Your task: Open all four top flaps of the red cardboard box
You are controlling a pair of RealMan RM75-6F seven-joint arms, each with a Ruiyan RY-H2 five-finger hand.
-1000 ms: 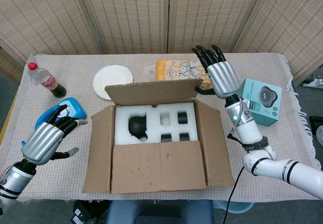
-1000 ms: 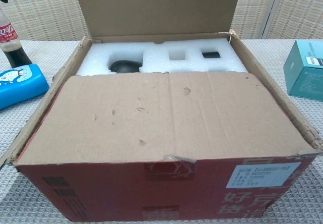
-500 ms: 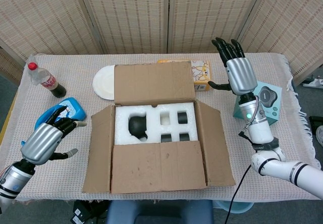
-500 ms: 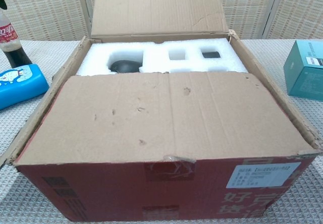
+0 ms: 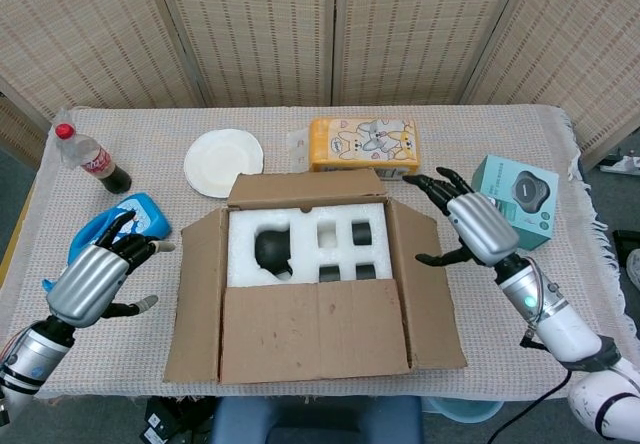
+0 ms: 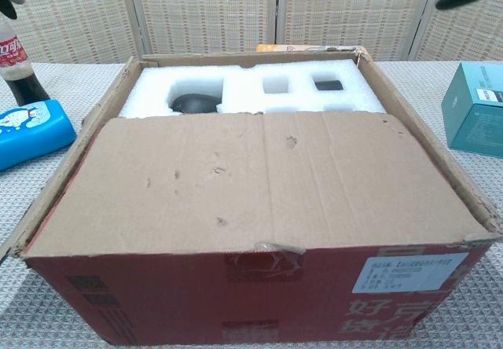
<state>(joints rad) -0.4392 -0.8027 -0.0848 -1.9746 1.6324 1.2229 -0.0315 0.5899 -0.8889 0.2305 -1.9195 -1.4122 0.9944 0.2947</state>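
The red cardboard box point(image 6: 259, 302) stands at the near edge of the worktop point(image 5: 500, 129), which is covered with a woven beige cloth. Its front wall is red with a white label, and its flaps are plain brown cardboard. The near flap point(image 5: 315, 329) lies flat over the front half of the opening. The left flap point(image 5: 196, 299) and the right flap point(image 5: 428, 284) lean outward. The far flap point(image 5: 305, 188) is folded back, so only a narrow strip of it shows from above. Inside is a white foam insert point(image 5: 305, 244) with square cut-outs, and a round black object point(image 5: 272, 249) sits in one hollow.

Left of the box, the left robot hand point(image 5: 92, 279) hovers with silver back and black fingers spread, holding nothing. Right of the box, the right robot hand point(image 5: 475, 226) is also spread wide and empty, just beside the right flap.

Further back lie a blue bottle with a handle, a teal box point(image 5: 517, 201), a round white plate point(image 5: 224, 162), a yellow carton point(image 5: 362, 144) with cartoon rabbits, and a cola bottle point(image 5: 90, 160). Woven screens point(image 5: 330, 34) stand behind.
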